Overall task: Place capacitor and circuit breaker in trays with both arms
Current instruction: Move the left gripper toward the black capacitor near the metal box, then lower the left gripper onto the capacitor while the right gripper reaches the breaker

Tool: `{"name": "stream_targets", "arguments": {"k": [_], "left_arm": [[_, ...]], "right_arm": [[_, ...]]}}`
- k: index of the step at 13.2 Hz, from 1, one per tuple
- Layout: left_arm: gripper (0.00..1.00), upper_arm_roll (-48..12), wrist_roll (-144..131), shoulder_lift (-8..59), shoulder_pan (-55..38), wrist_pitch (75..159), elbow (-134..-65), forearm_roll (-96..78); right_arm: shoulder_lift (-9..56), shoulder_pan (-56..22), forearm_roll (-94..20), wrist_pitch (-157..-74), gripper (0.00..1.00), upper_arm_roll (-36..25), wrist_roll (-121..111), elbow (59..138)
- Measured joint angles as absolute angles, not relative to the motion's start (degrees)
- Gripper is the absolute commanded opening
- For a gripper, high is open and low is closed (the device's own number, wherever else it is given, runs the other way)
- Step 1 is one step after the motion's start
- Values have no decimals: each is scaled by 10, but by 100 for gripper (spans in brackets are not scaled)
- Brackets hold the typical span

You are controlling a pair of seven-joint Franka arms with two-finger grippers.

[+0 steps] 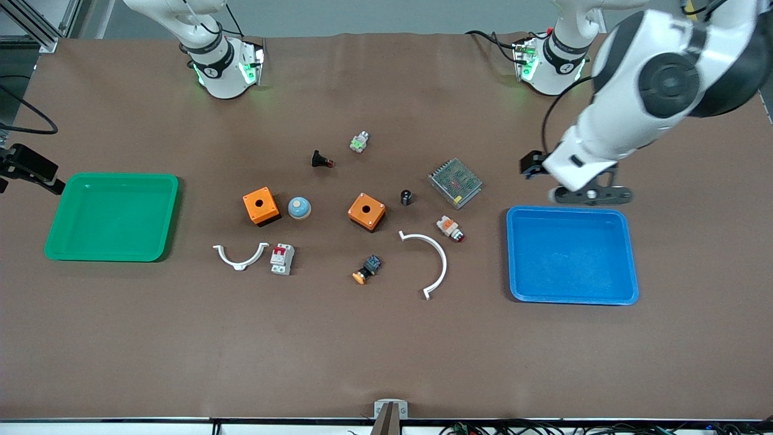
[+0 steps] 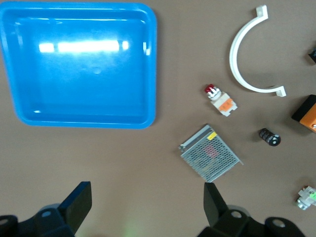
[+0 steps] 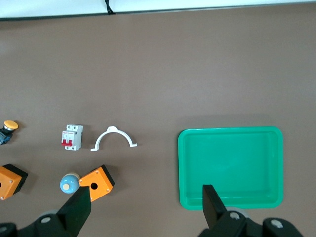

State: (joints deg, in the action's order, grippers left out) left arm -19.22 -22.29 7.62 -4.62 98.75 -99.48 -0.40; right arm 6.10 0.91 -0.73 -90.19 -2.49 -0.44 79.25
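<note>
**Both grippers spread and empty, parts untouched on the table**

Left gripper (image 2: 143,210) hangs with its fingers spread wide and nothing between them, over bare table just beside the blue tray (image 1: 628,254), at the tray's edge nearest the bases. That spot puts it within short reach of the capacitor (image 1: 406,197), which lies loose on the table between an orange box (image 1: 366,212) and the metal mesh-topped module (image 1: 455,182); the blue tray looks like its likely destination.

Right gripper (image 3: 143,210) is likewise spread and empty. Its wrist view looks down on the green tray (image 3: 231,132) and the circuit breaker (image 1: 282,258). The breaker lies flat with its red levers up, just beside a small white curved clip (image 1: 240,255) and nearer the front camera than the other orange box (image 1: 261,205). It sits toward the right arm's end, so each arm plausibly takes the part on its own side.

Neither part is lifted yet; both trays are empty.
</note>
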Motion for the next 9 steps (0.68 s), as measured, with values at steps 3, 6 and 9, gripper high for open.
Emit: {"name": "stream_targets", "arguments": {"k": [3, 6, 9], "left_arm": [[100, -213, -322, 116, -73, 1065, -1024, -4], [99, -216, -473, 173, -147, 1126, -1027, -4], [87, -217, -570, 225, -203, 1167, -1027, 11]], "right_arm": [[70, 8, -8, -889, 100, -24, -4, 793], [82, -16, -9, -867, 100, -22, -6, 794], [87, -46, -11, -829, 100, -21, -5, 795]]}}
